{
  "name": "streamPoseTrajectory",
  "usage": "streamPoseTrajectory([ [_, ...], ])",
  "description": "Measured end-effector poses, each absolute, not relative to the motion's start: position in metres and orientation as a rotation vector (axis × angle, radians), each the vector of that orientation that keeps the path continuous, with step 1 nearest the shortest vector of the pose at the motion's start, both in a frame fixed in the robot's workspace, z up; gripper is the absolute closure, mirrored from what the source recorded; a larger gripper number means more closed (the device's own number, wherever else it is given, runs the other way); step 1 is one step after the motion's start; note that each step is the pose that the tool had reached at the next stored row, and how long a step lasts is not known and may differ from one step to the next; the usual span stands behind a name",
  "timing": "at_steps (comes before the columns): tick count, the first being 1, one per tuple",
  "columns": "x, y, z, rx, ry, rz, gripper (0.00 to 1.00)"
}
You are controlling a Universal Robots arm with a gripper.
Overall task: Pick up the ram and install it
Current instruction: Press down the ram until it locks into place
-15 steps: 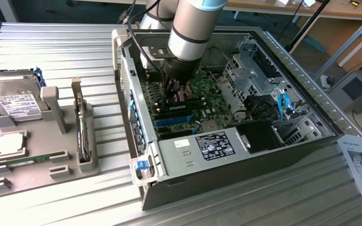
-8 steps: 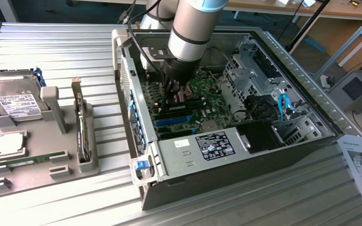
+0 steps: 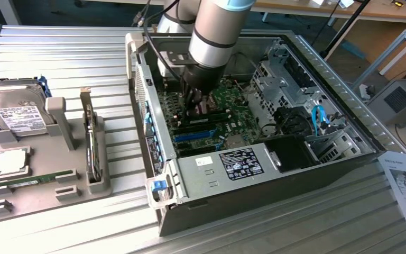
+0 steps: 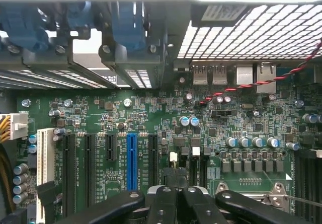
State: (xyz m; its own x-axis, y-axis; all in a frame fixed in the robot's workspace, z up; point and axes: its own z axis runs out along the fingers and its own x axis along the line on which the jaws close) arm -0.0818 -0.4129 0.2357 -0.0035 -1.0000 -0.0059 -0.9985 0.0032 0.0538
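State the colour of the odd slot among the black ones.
Blue slot, clearest in the wrist view.

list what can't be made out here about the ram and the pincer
- Pincer, wrist view: cut off by the picture's edge.
- Ram on the tray, exterior view: chips too small to tell.

The board (image 4: 166,118) is green. One slot (image 4: 131,156) is blue. The wire (image 4: 261,83) is red and black. The gripper (image 4: 177,204) is black.
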Motion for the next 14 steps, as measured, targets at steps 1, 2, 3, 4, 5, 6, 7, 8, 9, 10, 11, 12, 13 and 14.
streamPoseTrajectory([
  [1, -0.082, -0.413, 0.237, 2.193, -2.201, -0.066, 0.89],
  [2, -0.082, -0.413, 0.238, 2.193, -2.201, -0.066, 0.89],
  [3, -0.082, -0.413, 0.24, 2.193, -2.201, -0.066, 0.89],
  [4, -0.082, -0.413, 0.241, 2.193, -2.201, -0.066, 0.89],
  [5, -0.082, -0.413, 0.242, 2.193, -2.201, -0.066, 0.89],
  [6, -0.082, -0.413, 0.243, 2.193, -2.201, -0.066, 0.89],
  [7, -0.082, -0.413, 0.245, 2.193, -2.201, -0.066, 0.89],
  [8, -0.082, -0.413, 0.247, 2.193, -2.201, -0.066, 0.89],
  [9, -0.082, -0.413, 0.249, 2.193, -2.201, -0.066, 0.89],
  [10, -0.082, -0.413, 0.251, 2.193, -2.201, -0.066, 0.89],
  [11, -0.082, -0.413, 0.252, 2.193, -2.201, -0.066, 0.89],
  [12, -0.082, -0.413, 0.256, 2.193, -2.201, -0.066, 0.89],
  [13, -0.082, -0.413, 0.257, 2.193, -2.201, -0.066, 0.89],
  [14, -0.082, -0.413, 0.259, 2.193, -2.201, -0.066, 0.89],
])
